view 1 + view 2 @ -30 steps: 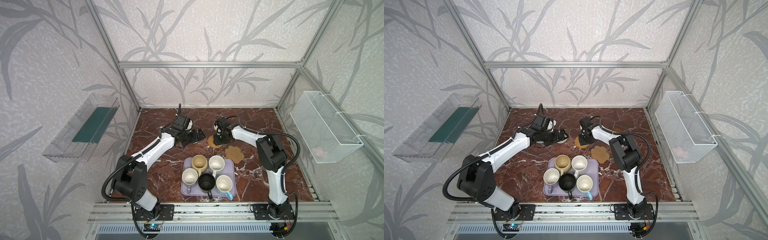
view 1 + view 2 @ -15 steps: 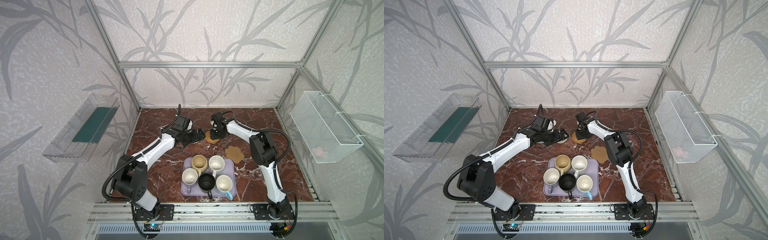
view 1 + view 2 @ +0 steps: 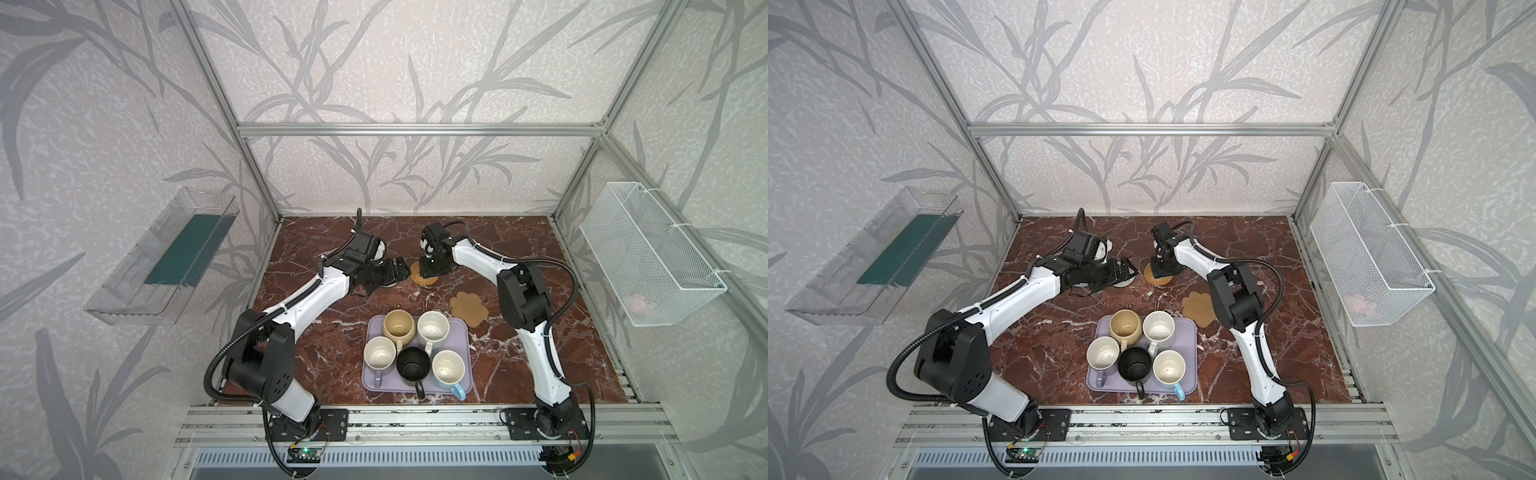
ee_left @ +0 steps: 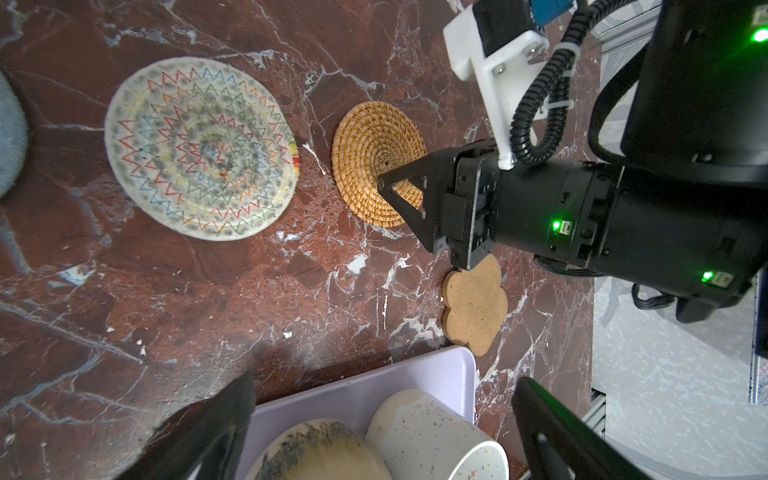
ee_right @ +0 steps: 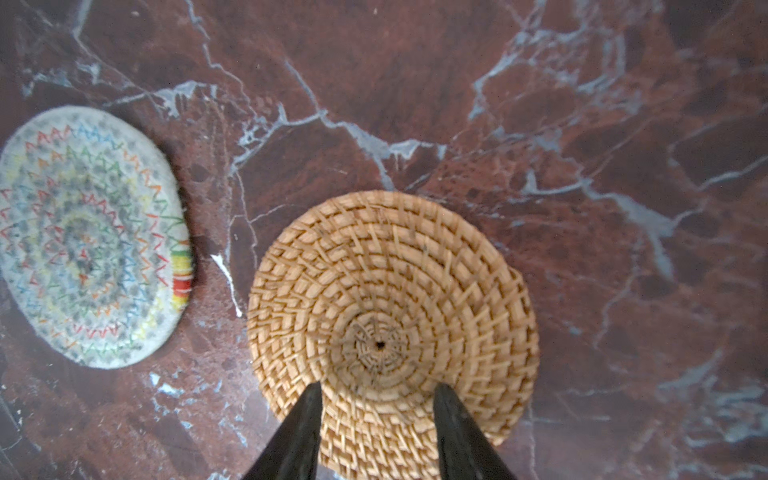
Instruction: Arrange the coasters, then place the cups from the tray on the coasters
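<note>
Against a second ago: golden rattan coaster point(image 5: 390, 316) nudged slightly left and back under right gripper point(image 5: 379, 385), away from paw coaster point(image 3: 469, 309), now just beside cream woven coaster point(image 5: 87, 237). Lying flat on marble; round, so no long axis or heading. Right gripper part-spread, tips at coaster's top face, clamping nothing. Left gripper point(image 4: 384, 378) spread wide, empty.

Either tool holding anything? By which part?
Nothing is held. The right tool is open, its tips over the rattan coaster; the left tool is open and empty.
</note>
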Controlling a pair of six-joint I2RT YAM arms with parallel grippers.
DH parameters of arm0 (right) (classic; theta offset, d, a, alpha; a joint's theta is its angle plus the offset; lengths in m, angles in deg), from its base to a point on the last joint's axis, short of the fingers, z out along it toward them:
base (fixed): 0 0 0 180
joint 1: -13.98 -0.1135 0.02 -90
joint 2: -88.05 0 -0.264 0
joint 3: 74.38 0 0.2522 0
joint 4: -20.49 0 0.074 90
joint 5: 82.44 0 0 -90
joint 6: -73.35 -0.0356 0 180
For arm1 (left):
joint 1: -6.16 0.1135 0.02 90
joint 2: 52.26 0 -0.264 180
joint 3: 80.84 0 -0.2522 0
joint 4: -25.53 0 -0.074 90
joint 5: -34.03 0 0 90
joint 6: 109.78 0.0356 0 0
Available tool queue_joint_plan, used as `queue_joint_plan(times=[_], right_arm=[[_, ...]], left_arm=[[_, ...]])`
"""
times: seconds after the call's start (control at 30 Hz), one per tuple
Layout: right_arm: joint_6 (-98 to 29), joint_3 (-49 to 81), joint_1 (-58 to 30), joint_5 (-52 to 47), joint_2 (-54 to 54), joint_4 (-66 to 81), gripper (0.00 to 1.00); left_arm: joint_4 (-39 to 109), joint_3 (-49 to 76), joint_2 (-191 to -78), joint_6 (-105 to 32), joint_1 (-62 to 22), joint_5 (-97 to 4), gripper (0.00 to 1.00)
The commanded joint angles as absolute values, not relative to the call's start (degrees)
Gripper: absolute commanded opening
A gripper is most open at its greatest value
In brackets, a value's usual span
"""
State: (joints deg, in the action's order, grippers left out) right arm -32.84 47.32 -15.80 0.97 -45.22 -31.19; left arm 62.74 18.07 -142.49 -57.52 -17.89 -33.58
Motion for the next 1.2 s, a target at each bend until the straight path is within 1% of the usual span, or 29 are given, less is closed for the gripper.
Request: queue_joint_plan(times=[0.0,0.27,0.53,0.7,0.83,0.87,0.9,0.93,0.97,1.0,1.03,1.17], right_arm=[[-32.35,47.42,-15.64,0.61,-47.77,-33.43,0.45],[-31.66,49.14,-15.66,1.36,-45.38,-33.77,0.45],[-31.76,49.11,-15.85,1.41,-40.7,-33.51,0.46],[-31.4,45.88,-16.02,0.66,-36.7,-32.02,0.51],[-31.61,43.09,-16.07,0.18,-32.67,-30.98,0.53],[-31.69,42.27,-16.05,0.18,-31.57,-30.76,0.56],[-31.77,41.19,-16.04,0.09,-30.17,-30.67,0.64],[-31.86,39.9,-16.07,0.16,-28.68,-30.7,0.77],[-31.96,38.61,-16.07,0.18,-27.16,-30.57,0.86],[-32.08,36.98,-16.07,0.42,-25.3,-30.63,0.94],[-32.17,35.01,-16.0,0.77,-23.47,-30.33,0.99],[-31.35,26.65,-15.91,3.63,-14.7,-29.73,0.99]], left_arm=[[62.26,18.43,-143.03,-57.57,-17.95,-34.24,0.99],[61.82,18.34,-142.88,-57.92,-18.01,-33.65,0.99],[62.14,18.08,-142.15,-57.85,-18.02,-33.31,0.99],[62.89,18.17,-140.47,-57.84,-18.06,-33.73,0.99],[64.32,17.77,-138.79,-57.51,-18.05,-34.44,0.99],[64.54,17.73,-138.44,-57.48,-18.09,-34.43,0.99],[64.69,17.73,-138.07,-57.48,-18.03,-34.08,0.99],[64.64,17.8,-137.59,-57.53,-18.09,-33.52,0.99],[64.45,17.89,-137.28,-57.4,-18.08,-32.83,0.99],[63.6,18.2,-136.79,-57.25,-18.14,-31.65,0.99],[62.63,18.41,-136.42,-57.1,-18.19,-30.16,0.99],[63.62,16.76,-136.54,-54.79,-18.97,-26.1,0.99]])
